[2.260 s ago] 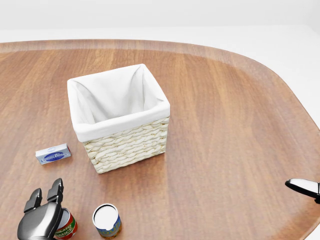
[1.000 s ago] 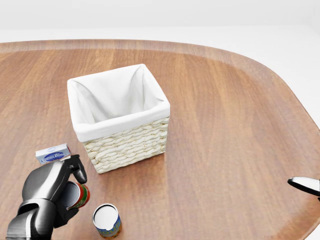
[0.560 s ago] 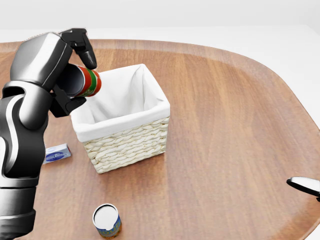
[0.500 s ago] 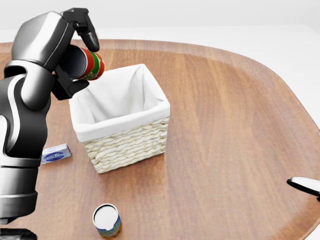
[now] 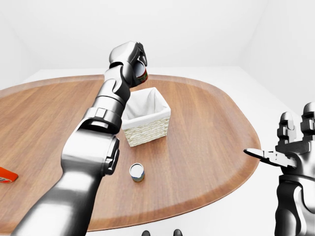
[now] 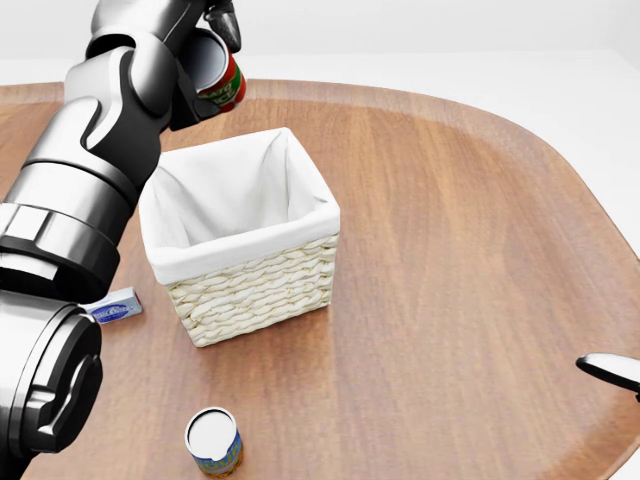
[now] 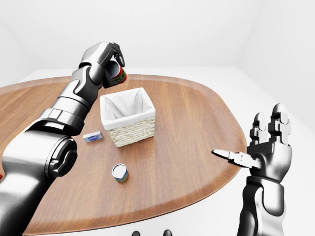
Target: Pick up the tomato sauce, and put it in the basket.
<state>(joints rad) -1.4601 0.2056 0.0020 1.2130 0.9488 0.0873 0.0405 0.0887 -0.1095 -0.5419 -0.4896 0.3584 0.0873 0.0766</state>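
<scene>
Tomato sauce [image 6: 222,78] gripped in left hand [image 6: 196,45], fingers [image 6: 226,24] curled round the can's body, held high above the worktop [image 6: 450,250] and just past the upper-left corner of the basket [image 6: 250,285] in the head view. Not yet over the opening, by the look of it. Best done by carrying the can toward the middle of the white-lined opening, lowering until well below the rim, then loosening the fingers. Worth avoiding: a release from this height, likely to bounce the can out or tip the light wicker. Worth watching too: the forearm crossing the basket's left rim, close enough to nudge it on the way down.

Right hand [image 7: 268,147] off the worktop's right edge, fingers spread wide, holding nothing.

Count: one tomato sauce can, one basket, one second can [image 6: 213,441] standing upright with white lid near the bottom of the head view, one small blue box [image 7: 93,136] lying left of the basket, one red item [image 5: 7,175] partly cut off at the left-eye view's left edge, unidentifiable.
</scene>
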